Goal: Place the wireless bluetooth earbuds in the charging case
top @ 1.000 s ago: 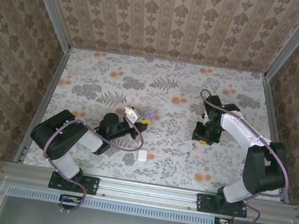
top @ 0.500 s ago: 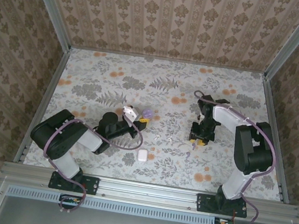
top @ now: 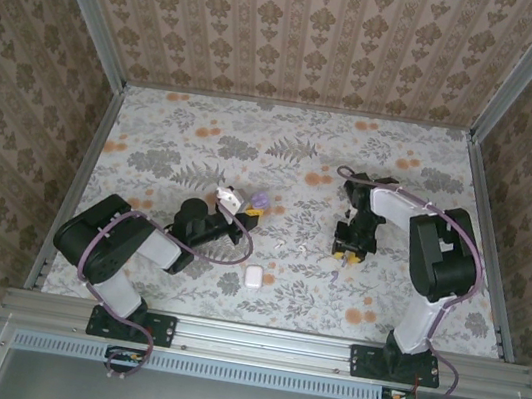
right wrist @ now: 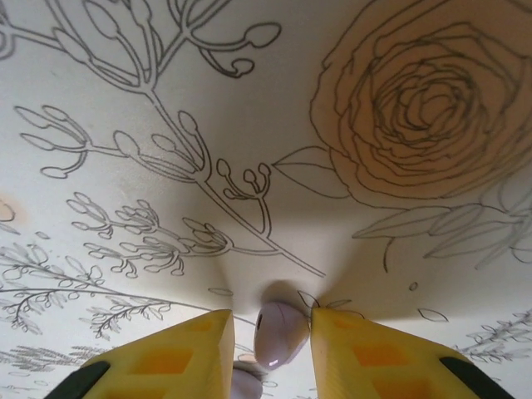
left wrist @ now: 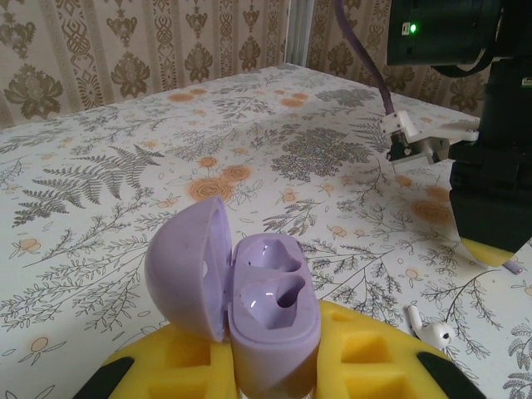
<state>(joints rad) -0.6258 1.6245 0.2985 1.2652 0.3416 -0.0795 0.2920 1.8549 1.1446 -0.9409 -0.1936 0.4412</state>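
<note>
My left gripper (top: 249,214) is shut on an open lilac charging case (left wrist: 266,291), also seen from above (top: 262,201). Its lid is tipped to the left and both wells are bare. My right gripper (top: 348,255) points down at the table. Its yellow fingers (right wrist: 366,353) straddle a pale lilac earbud (right wrist: 281,332) lying on the cloth. The right finger touches it and a small gap shows at the left finger. Part of a second earbud (right wrist: 245,384) lies just in front. A white earbud (left wrist: 434,332) lies on the table between the two grippers.
A small shut white pebble-like case (top: 254,277) lies near the front, right of the left arm. Two tiny white pieces (top: 284,248) sit on the floral cloth between the grippers. Patterned walls (top: 302,33) close in the table on three sides.
The right arm has swung in, and its gripper has moved left and a little nearer, down over the earbud. The left arm and its case have stayed put.
</note>
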